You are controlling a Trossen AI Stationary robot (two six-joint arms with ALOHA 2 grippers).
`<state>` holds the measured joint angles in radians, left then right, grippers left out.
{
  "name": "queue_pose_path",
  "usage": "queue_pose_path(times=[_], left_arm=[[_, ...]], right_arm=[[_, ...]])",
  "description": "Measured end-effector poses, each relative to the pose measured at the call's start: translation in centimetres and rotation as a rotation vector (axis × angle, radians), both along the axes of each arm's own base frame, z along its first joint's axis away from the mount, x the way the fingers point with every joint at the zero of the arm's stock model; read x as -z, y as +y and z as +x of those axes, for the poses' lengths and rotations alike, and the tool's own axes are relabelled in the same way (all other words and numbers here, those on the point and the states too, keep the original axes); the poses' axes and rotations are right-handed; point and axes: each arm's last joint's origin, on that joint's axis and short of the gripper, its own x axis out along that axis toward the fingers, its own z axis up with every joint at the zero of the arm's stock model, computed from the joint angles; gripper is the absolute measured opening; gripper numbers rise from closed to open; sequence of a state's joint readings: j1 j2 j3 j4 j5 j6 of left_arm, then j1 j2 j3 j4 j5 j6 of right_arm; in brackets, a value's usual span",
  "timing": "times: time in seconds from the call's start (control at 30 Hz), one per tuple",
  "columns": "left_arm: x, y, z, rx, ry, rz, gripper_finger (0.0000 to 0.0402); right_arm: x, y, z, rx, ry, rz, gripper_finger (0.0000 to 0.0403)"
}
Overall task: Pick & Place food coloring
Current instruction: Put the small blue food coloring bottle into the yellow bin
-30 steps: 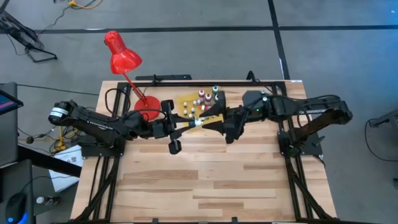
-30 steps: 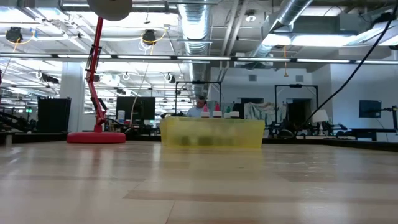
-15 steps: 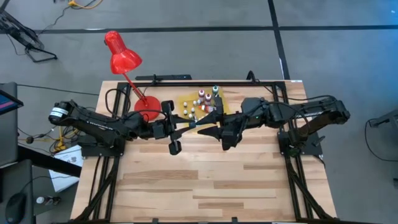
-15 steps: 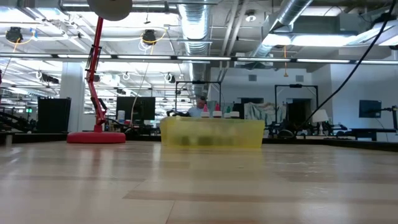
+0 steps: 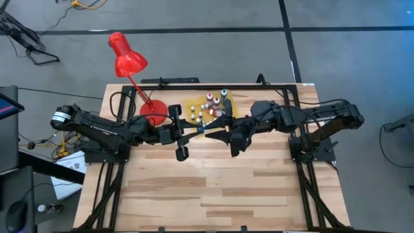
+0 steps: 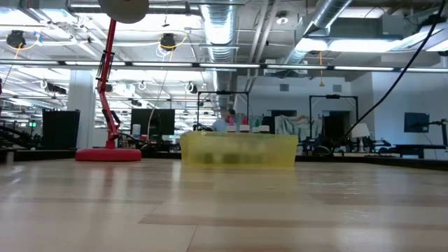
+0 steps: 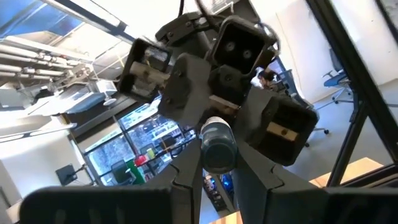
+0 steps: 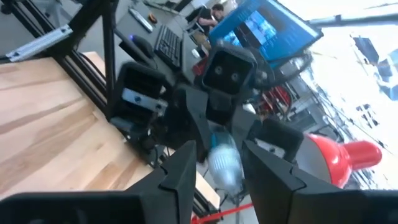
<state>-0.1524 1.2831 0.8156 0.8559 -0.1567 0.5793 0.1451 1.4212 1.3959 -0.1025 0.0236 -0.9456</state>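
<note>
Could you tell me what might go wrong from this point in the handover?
1. The small bottle hangs in mid-air between the left claw and the right claw. If one lets go before the other grips firmly, the bottle may drop to the table and roll.
2. The two claws face each other very closely, so a small misjudged advance could make them collide.
3. The handover is right beside the yellow tray, so a slip could topple the other bottles.

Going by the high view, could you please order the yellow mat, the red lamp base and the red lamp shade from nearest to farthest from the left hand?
From the left hand:
1. yellow mat, just beyond it toward the table's far edge.
2. red lamp base, farther along on the left arm's side.
3. red lamp shade, past the table's far-left corner.
</note>
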Motion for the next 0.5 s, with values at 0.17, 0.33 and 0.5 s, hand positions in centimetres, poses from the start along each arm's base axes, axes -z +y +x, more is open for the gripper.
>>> queue_pose_path(times=[0.17,0.33,0.5], left_arm=[[-0.03,-0.04,-0.01,0.014,-0.002,0.005,0.0057],[0.01,-0.04,0.01,0.014,0.003,0.006,0.0057],[0.04,-0.05,0.03,0.013,0.007,0.006,0.0057]], right_arm=[[0.04,-0.36,0.05,0.023,0.005,0.029,0.0118],[0.03,-0.36,0.05,0.025,0.005,0.038,0.0118],[0.05,-0.2,0.03,0.02,0.008,0.04,0.0117]])
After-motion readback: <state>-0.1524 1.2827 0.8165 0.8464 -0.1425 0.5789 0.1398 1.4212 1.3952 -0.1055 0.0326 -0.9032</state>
